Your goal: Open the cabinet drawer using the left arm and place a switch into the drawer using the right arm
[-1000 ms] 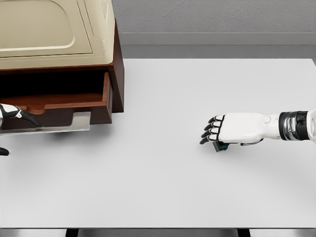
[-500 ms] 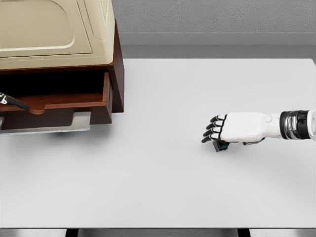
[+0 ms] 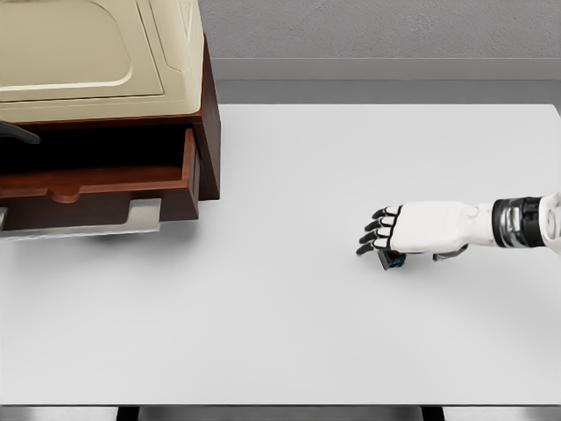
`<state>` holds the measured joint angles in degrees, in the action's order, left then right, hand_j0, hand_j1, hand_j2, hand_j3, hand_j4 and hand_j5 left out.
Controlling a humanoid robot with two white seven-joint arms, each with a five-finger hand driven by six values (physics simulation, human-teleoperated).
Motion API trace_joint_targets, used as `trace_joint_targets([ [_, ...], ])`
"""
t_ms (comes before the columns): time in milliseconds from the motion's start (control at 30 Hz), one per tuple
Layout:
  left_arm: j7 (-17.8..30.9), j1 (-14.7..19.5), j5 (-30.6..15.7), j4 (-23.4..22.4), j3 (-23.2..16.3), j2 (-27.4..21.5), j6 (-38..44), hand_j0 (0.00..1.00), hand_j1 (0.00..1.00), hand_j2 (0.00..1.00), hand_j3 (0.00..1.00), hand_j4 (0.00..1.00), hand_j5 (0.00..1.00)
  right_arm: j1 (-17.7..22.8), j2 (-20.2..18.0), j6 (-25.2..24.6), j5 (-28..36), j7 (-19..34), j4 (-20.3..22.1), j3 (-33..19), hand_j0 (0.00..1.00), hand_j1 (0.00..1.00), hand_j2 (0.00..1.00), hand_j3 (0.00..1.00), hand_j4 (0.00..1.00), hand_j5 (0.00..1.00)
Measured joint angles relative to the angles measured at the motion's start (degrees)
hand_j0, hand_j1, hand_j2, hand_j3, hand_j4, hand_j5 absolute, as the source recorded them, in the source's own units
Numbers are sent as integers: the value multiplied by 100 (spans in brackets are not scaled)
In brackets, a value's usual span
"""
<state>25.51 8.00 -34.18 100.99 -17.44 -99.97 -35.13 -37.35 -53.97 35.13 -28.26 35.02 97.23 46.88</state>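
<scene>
The brown cabinet (image 3: 207,132) with a beige top stands at the back left, and its drawer (image 3: 105,186) is pulled out and looks empty. Only a dark tip of my left hand (image 3: 16,132) shows at the left edge, above the drawer. My right hand (image 3: 379,237) lies palm down on the white table (image 3: 280,333), right of the middle. A small dark switch with a blue patch (image 3: 392,260) pokes out from under the palm on the near side. Whether the hand grips it is hidden.
A grey plate (image 3: 83,230) juts out under the drawer front. The table's back edge meets a grey wall, and its front edge runs along the bottom of the view.
My left hand has let go of the drawer front, risen and pulled back towards the left edge. The right hand has barely shifted over the switch. The drawer stays out.
</scene>
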Motion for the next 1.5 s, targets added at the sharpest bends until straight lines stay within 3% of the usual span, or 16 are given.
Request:
trace_joint_targets([
  [100, -39, 17, -3, 0, 1, 0, 1, 96, 96, 96, 96, 96, 96, 0, 0, 0, 0, 0, 2, 20, 81, 81, 81, 81, 81, 81],
  [300, -59, 26, 0, 0, 3, 0, -1, 96, 96, 96, 96, 96, 96, 0, -3, -14, 20, -6, 25, 149, 79, 79, 79, 79, 79, 79],
  [400, -60, 19, 3, 0, 4, 0, -1, 96, 96, 96, 96, 96, 96, -9, -3, -33, 43, -16, 40, 167, 59, 59, 59, 59, 59, 59],
  [500, -61, 17, 2, 0, 4, 0, -1, 96, 96, 96, 96, 96, 96, -9, -4, -49, 69, -20, 46, 167, 54, 54, 54, 54, 54, 54],
  [567, -61, 18, 3, 0, 3, 0, 0, 96, 96, 96, 96, 96, 96, -18, -3, -26, 45, -12, 47, 178, 59, 59, 59, 59, 59, 59],
  [633, -61, 9, 5, 0, 2, 0, -1, 96, 96, 96, 96, 96, 96, -26, -3, -14, 26, -6, 48, 180, 100, 100, 100, 100, 100, 100],
  [1100, -62, -18, 6, 0, 2, 0, -1, 96, 96, 96, 96, 96, 96, -105, -6, 0, -1, 0, -50, 124, 100, 100, 100, 100, 100, 100],
  [1133, -62, -17, 6, 0, 2, 0, -1, 96, 96, 96, 96, 96, 96, -114, -8, 0, -1, 0, -59, 124, 94, 94, 94, 94, 94, 94],
  [1200, -62, -17, 6, 0, 2, 0, -1, 96, 96, 96, 96, 96, 96, -132, -10, 0, 1, 0, -67, 123, 66, 66, 66, 66, 66, 66],
  [1400, -62, -35, 8, 0, 2, 0, -1, 96, 96, 96, 96, 96, 96, -141, -13, -3, 21, -2, -69, 121, 61, 61, 61, 61, 61, 61],
  [1467, -62, -44, 11, 0, 2, 0, -1, 96, 96, 96, 96, 96, 96, -141, -12, -8, 32, -6, -64, 125, 57, 57, 57, 57, 57, 57],
  [1500, -62, -44, 12, 0, 2, 0, -1, 96, 96, 96, 96, 96, 96, -141, -12, -11, 40, -7, -61, 131, 49, 49, 49, 49, 49, 49],
])
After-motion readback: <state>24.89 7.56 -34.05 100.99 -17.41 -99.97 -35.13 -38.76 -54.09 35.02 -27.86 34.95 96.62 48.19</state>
